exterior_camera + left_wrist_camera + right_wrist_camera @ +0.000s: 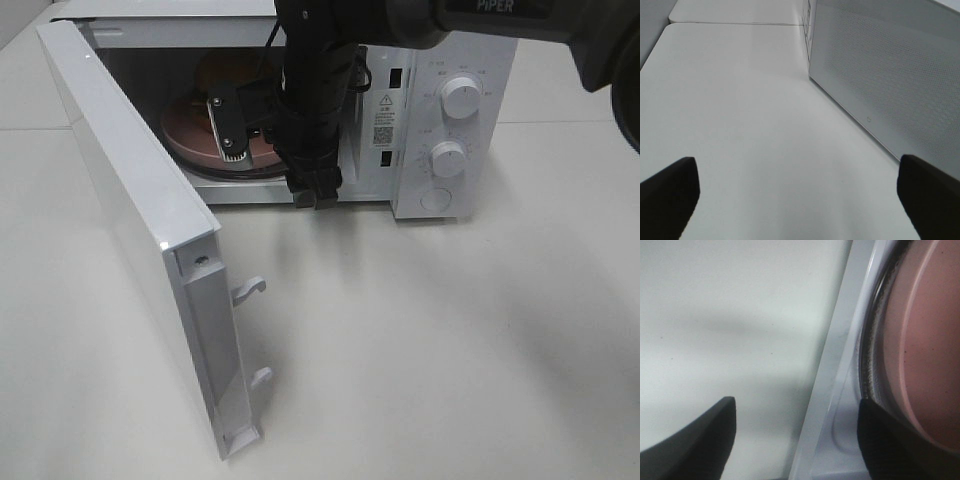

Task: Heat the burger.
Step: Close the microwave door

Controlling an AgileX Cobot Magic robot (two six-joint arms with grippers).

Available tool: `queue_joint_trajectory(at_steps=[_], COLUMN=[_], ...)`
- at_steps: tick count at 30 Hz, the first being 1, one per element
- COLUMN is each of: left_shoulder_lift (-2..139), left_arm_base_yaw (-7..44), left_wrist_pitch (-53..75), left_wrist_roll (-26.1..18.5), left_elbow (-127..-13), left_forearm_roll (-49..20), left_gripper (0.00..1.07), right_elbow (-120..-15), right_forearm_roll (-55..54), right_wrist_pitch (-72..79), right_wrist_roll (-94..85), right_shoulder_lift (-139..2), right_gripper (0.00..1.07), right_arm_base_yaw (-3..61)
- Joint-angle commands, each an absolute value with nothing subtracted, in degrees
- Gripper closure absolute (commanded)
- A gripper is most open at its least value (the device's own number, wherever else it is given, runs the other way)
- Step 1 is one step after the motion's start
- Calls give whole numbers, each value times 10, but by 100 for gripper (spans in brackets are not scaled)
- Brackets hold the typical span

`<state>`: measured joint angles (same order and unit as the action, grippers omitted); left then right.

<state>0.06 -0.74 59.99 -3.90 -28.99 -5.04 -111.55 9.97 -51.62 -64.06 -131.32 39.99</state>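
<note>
White microwave [412, 100] found open, pink plate [190, 128] seated inside, right end effector [797, 405] spread at its rim (left end effector [797, 200] spread too).

surface: white table [450, 350] | on it: white microwave [440, 120], door [120, 200] open | seam [740, 23] across tabletop, possibly two tables

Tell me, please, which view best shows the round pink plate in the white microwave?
The exterior high view: the round pink plate lies inside the open white microwave, partly behind the black arm. The right wrist view shows only a close slice of its edge; the left wrist view shows none.
</note>
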Motion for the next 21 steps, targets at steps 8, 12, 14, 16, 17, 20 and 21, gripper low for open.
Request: queue_joint_trajectory(at_steps=[8, 12, 14, 16, 17, 20, 21], left_shoulder_lift=[-1, -1, -1, -1, -1, -1, -1], left_arm_base_yaw=[-9, -9, -9, -9, -9, -9, -9], left_wrist_pitch=[598, 598, 598, 598, 598, 598, 598], left_wrist_roll=[-36, -36, -36, -36, -36, -36, -36], left_elbow=[-289, -289, -289, -289, -289, -289, -289], left_forearm_roll=[-52, -52, -52, -52, -52, -52, -52], left_gripper=[2, 2, 2, 2, 2, 2, 2], right_elbow=[-1016, -963, -937, -897, -897, -855, -841], right_forearm_roll=[96, 82, 83, 84, 84, 87, 87], right_wrist_pitch=[-520, -520, -519, -511, -511, -496, -491], right_wrist_roll=[-653, -652, -652, -639, -639, -615, -606], right_shoulder_lift=[-1232, -1191, -1169, -1135, -1135, -1104, -1090], right_gripper=[45, 45, 45, 45, 45, 42, 39], right_arm_base_yaw=[394, 394, 394, 395, 395, 395, 395])
